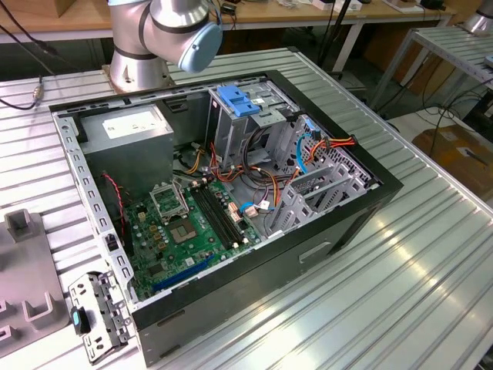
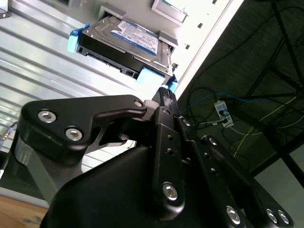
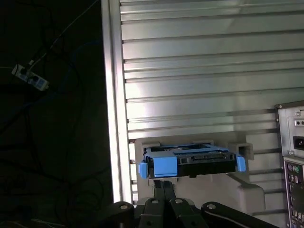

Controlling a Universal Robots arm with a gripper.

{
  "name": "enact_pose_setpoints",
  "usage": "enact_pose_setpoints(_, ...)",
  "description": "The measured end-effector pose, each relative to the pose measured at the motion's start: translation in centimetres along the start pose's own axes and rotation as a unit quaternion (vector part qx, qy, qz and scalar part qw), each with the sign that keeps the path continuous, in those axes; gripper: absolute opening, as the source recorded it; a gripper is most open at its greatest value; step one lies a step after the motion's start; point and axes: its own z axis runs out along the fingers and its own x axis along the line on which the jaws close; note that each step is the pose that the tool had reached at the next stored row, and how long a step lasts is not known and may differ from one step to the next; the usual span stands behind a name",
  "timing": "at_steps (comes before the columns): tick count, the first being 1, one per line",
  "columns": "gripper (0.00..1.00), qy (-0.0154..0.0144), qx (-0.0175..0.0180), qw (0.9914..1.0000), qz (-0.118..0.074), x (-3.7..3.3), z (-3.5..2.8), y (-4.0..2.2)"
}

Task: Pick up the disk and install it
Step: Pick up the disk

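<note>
Hand point(image 3: 164, 185), closed and empty, tips just short of the disk point(image 3: 199, 161) straight ahead; its connector end faces the hand, long axis pointing away.

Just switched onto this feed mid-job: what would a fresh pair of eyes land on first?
The open computer case on the ribbed metal table dominates the exterior view, its green motherboard exposed and a blue latch topping the metal cage. In the first wrist view, the disk with blue rails sits in a grey holder near the table edge, the end effector close in front of it.
</note>
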Motion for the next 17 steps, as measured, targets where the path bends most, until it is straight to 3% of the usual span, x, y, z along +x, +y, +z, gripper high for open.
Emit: enact_pose_setpoints(17,0.11,0.0000,0.0000,1.00000,0.000,1.19,-0.01,-0.09)
